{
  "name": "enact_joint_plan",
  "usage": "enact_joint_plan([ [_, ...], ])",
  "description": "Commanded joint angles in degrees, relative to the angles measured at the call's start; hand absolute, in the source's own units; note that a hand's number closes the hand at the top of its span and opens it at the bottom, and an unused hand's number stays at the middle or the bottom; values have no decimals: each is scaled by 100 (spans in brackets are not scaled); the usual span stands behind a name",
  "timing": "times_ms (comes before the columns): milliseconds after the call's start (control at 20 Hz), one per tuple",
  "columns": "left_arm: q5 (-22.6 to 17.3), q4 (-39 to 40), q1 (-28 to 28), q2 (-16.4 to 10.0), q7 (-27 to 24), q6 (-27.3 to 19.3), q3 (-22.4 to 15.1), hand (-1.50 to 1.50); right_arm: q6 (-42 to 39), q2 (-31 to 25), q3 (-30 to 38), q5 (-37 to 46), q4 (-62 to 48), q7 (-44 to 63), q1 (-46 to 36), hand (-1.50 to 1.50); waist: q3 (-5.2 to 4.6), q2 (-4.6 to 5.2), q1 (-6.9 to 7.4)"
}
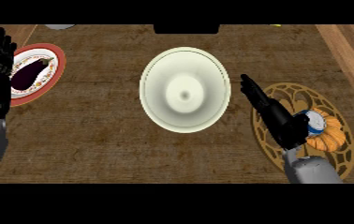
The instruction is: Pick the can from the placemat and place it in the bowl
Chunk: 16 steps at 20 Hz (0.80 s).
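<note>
Lying just beside right hand (279,119): can (326,134).

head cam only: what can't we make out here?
- can, head view: its left side is hidden by the right robot hand; contact can't be told. Label too small to read.
- left robot hand: mostly cut off by the left edge.
- placemat: its lower part is covered by the right forearm.
- grey object and yellow object: cut off at the top, unidentifiable.
</note>
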State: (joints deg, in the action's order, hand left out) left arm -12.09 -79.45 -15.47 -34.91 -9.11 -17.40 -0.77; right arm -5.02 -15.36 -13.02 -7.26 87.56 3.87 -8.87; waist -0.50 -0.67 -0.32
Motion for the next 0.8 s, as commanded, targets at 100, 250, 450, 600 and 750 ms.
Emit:
enact_joint_plan([
  [100,-280,-388,84,289,183,120,160,0,-117,204,440,-581,667,263,-617,-150,49,53,42],
  [250,-673,-275,129,394,79,499,246,0,-104,423,857,-1011,706,-76,-1322,-150,47,64,91],
  [450,-781,-288,268,551,309,453,148,0,2283,-53,1038,1789,753,-500,-616,-150,35,16,-128],
  [600,-904,-431,176,512,528,603,167,0,2854,311,221,2801,1229,-724,36,-150,45,30,-52],
  [750,-837,-421,170,563,555,563,248,0,2645,-85,44,3213,2192,-120,708,-150,46,37,-66],
])
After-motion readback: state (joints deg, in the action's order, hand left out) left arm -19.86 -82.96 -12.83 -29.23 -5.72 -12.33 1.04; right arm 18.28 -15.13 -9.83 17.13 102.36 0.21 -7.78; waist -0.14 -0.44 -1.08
